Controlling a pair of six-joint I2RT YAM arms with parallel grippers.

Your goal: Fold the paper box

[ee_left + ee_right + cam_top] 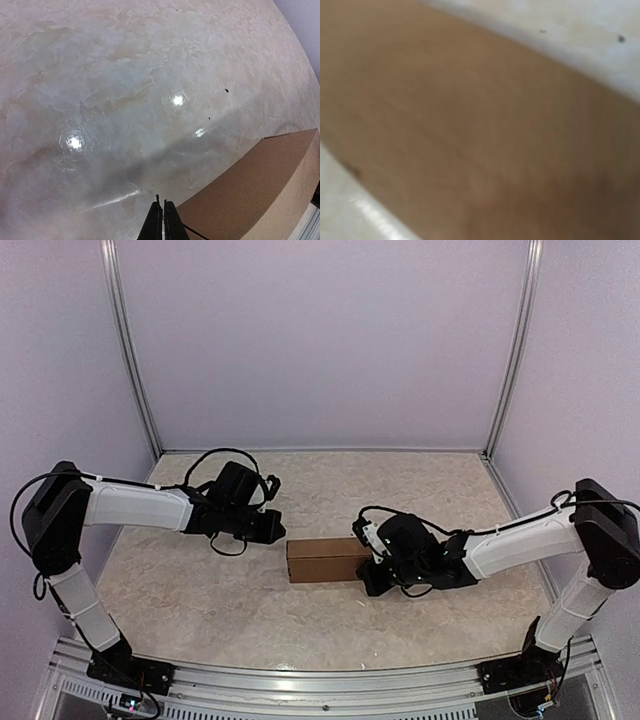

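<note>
The top camera looks down and forward from high behind the near edge, taking in the whole table (200, 610). The left wrist camera faces down on the table from low, with the paper box (260, 185) at its lower right. The right wrist camera sits so near that box (badly blurred) that cardboard nearly fills it. All three share the box.

The paper box (322, 560) is seen as matt, plain brown cardboard, while the bench (200, 610) is finished in a smooth, glossy, marble-patterned surface by which light is reflected, edged by a metal rail (320, 687).
</note>
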